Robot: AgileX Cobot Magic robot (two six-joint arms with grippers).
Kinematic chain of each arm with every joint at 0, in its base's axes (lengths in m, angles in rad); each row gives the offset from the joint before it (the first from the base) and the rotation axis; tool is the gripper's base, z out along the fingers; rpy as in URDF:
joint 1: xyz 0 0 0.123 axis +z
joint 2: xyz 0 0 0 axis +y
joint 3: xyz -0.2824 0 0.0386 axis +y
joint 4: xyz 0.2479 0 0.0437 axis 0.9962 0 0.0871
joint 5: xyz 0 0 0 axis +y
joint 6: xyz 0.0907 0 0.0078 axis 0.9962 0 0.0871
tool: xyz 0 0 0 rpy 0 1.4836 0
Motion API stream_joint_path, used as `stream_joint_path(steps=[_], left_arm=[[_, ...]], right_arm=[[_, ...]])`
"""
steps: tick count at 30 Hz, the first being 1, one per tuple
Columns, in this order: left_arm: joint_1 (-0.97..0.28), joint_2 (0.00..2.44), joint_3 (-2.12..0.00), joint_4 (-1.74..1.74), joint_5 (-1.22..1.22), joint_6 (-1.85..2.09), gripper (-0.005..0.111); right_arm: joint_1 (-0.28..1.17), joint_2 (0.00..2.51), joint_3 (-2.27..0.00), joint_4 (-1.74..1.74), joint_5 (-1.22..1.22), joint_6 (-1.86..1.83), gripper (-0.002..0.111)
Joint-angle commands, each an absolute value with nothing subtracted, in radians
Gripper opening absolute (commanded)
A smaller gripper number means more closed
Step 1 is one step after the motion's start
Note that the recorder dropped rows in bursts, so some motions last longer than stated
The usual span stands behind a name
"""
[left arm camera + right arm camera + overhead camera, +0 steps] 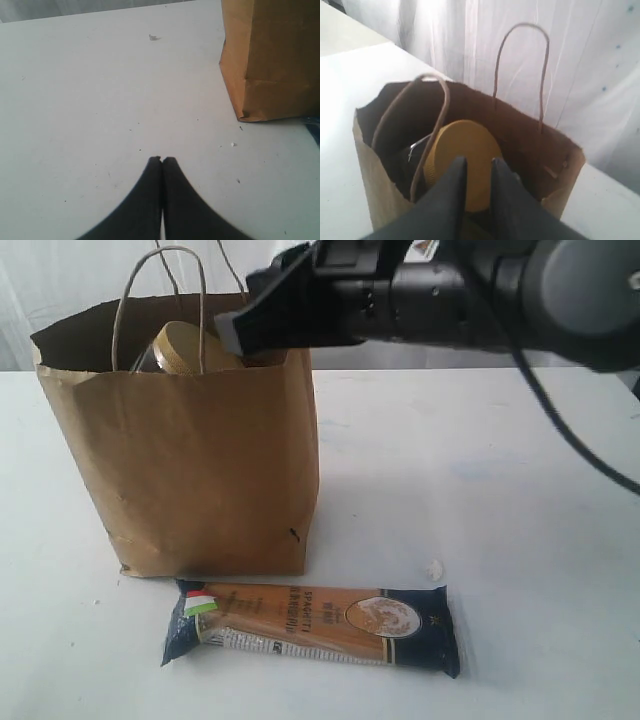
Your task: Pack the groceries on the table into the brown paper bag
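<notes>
Left fingers [149, 192] pressed together | right fingers [450, 192] parted over gold-lidded nut jar [466, 142], half-hidden in brown paper bag [200, 475]

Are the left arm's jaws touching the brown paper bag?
Apart. The left wrist view shows bare table between the left gripper and the brown paper bag.

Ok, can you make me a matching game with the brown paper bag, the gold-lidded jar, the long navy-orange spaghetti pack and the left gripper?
1. tall brown paper bag
2. gold-lidded nut jar
3. long navy-orange spaghetti pack
4. left gripper

A. lying flat beside the bag's base
B. shut, above the white table
C. standing upright, handles up
D. inside the bag's open top

Pairs: 1-C, 2-D, 3-A, 4-B
</notes>
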State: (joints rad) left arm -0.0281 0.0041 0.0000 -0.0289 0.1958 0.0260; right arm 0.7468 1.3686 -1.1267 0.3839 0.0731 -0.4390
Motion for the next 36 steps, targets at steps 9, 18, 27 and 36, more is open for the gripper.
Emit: stream_joint_path(steps=[9, 18, 27, 36], left_arm=[[-0.035, 0.000, 0.000, -0.033, 0.195, 0.027, 0.000], [-0.035, 0.000, 0.000, -0.033, 0.195, 0.027, 0.000], [-0.035, 0.000, 0.000, -0.033, 0.195, 0.027, 0.000], [-0.035, 0.000, 0.000, -0.033, 0.195, 0.027, 0.000]], right_arm=[[0.707, 1.232, -1.126, 0.124, 0.392, -0.850, 0.018], [0.461, 1.360, -1.126, -0.283, 0.615, -0.409, 0.018], [0.330, 1.623, -1.126, -0.285, 0.843, 0.007, 0.018], [0.330, 1.778, -1.126, -0.107, 0.837, -0.029, 0.022]])
